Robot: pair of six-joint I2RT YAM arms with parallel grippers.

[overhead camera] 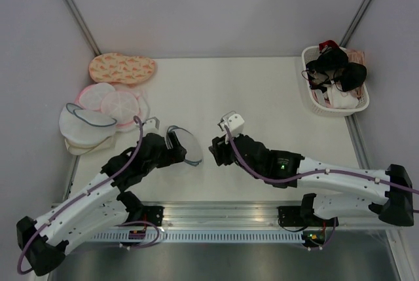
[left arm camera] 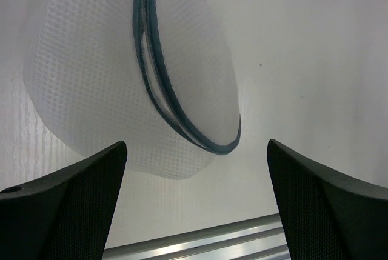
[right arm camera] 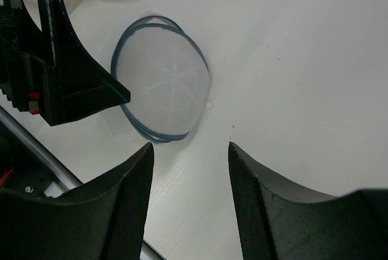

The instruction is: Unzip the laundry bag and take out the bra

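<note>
White tabletop (overhead camera: pixel 262 91), pale walls. The laundry bag (overhead camera: pixel 186 143) lies at lower centre, between the left gripper (overhead camera: pixel 171 148) and the right gripper (overhead camera: pixel 215 151); the left is wide open, the right part open, both empty. The bra (overhead camera: pixel 340 70) is in the basket (overhead camera: pixel 340 112), upper right.

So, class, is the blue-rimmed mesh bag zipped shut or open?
Apparently shut: the laundry bag shows no gap along its rim in either wrist view; underside hidden.
</note>
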